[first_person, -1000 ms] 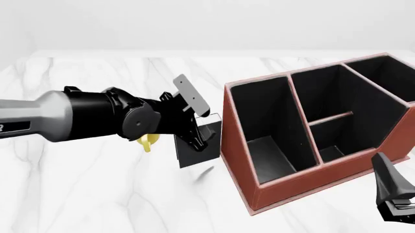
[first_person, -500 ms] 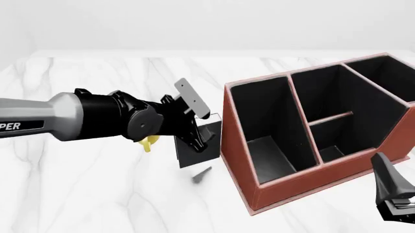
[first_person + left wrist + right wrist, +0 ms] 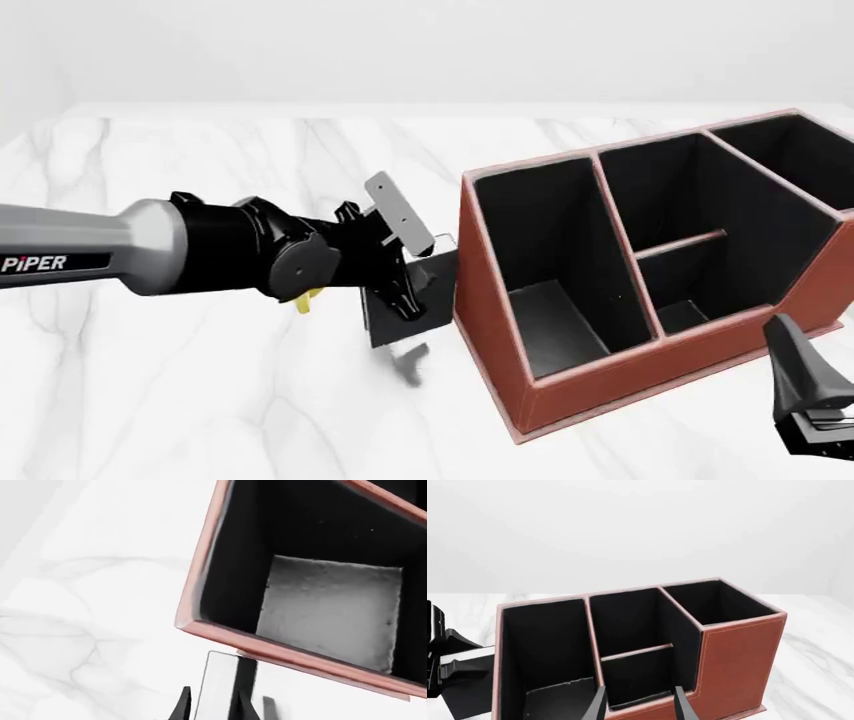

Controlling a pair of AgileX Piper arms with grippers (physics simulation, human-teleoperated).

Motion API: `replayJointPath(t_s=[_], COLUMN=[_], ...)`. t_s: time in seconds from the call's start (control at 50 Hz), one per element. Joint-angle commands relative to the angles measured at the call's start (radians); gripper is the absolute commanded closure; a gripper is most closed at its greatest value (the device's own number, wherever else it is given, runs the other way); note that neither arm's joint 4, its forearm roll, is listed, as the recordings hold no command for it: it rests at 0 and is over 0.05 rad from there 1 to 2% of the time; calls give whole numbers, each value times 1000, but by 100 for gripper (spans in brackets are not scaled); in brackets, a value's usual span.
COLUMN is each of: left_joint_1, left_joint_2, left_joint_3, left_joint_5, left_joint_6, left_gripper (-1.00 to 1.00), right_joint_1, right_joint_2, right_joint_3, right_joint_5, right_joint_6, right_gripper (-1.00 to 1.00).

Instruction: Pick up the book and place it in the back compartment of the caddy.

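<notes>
Left arm carries the book beside the caddy.
Front view: left gripper (image 3: 404, 283) clamps the book (image 3: 407, 310), lifted just left of the caddy (image 3: 627, 385). Left wrist view: fingers (image 3: 181, 707) pinch its white edge. Right wrist view: right gripper (image 3: 638, 704) parted, empty.

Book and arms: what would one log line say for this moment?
left gripper: shut on book, lifted beside caddy | right gripper: open, idle | back compartment: empty

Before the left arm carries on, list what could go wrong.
1. The book is pinched near one edge by the left gripper, so it may swing or slip.
2. It hangs beside the caddy, below its rim; moving sideways could hit the wall.
3. The back compartment is small; a tilted book may catch on the divider.
</notes>
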State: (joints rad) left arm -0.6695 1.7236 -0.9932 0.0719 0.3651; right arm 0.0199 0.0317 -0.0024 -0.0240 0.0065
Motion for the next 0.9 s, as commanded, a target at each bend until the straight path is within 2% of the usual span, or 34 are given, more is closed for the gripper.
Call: replayJointPath(t_s=[0.02,0.36,0.56,0.76,0.9], left_joint_1=[-11,-27,-32,-12,9], left_joint_2=[5,-23,-64,-143,-200], left_joint_3=[11,23,0,-132,-261], left_joint_5=[-5,7,60,221,350], left_joint_6=[-5,-29,-34,-17,10], left_gripper=[100,100,100,100,100], right_joint_1=[0,3,2,1,1], right_joint_2=[-3,-17,2,2,-8], right_joint_3=[0,-2,-5,-1,-2], right_joint_5=[3,17,4,0,8], right_joint_6=[0,-1,1,2,2], right_gripper=[-100,-100,-100,-100,-100])
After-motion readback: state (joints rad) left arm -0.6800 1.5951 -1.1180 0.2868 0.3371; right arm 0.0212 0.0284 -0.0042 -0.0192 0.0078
